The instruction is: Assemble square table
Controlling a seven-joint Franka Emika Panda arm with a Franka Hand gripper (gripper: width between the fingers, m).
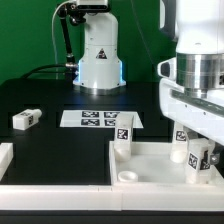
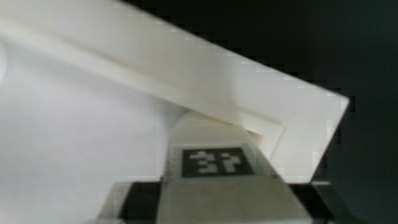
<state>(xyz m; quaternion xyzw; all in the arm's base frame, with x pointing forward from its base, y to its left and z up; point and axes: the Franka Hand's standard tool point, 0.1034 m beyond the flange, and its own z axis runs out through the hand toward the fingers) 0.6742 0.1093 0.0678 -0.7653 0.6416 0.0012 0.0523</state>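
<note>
The square table's white slab [image 1: 155, 168] lies at the front right, with its raised rim and a round socket [image 1: 128, 177]. One white tag-marked leg [image 1: 123, 136] stands upright at the slab's far corner towards the exterior view's left. Another leg [image 1: 25, 119] lies loose on the black table at the left. My gripper [image 1: 197, 166] is over the slab's right part, shut on a leg [image 1: 196, 156] held upright. In the wrist view, that leg [image 2: 217, 160] sits between my dark fingers [image 2: 150, 200], its end at the slab's rimmed corner [image 2: 285, 110]. Whether it touches the slab, I cannot tell.
The marker board [image 1: 97, 119] lies behind the slab. The robot's base [image 1: 99, 55] stands at the back. A white border bar [image 1: 5, 157] shows at the left edge. Another tag-marked white piece [image 1: 178, 148] shows just beside my gripper.
</note>
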